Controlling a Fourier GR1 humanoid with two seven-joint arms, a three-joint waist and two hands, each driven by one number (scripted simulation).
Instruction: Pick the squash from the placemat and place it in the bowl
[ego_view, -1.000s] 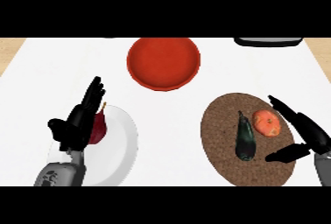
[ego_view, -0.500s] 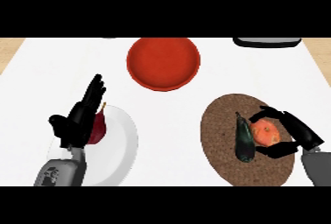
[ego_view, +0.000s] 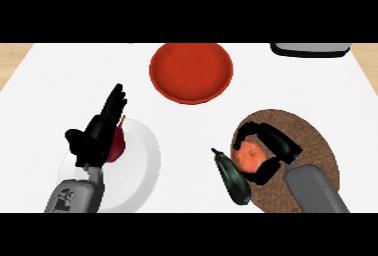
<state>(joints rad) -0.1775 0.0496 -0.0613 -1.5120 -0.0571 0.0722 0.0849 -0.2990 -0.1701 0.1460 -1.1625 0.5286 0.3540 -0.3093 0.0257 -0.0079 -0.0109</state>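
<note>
Two hands are showing: the right hand (ego_view: 275, 144) is gripping the orange squash (ego_view: 249, 156) on the placemat (ego_view: 319, 145); the left hand (ego_view: 97, 136) (fingers straight) is hovering over a white plate (ego_view: 144, 161).

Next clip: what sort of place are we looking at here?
Probably a kitchen counter or dining surface: a pale worktop holds a red bowl, a white plate and a woven placemat, where the right hand curls round a squash.
</note>
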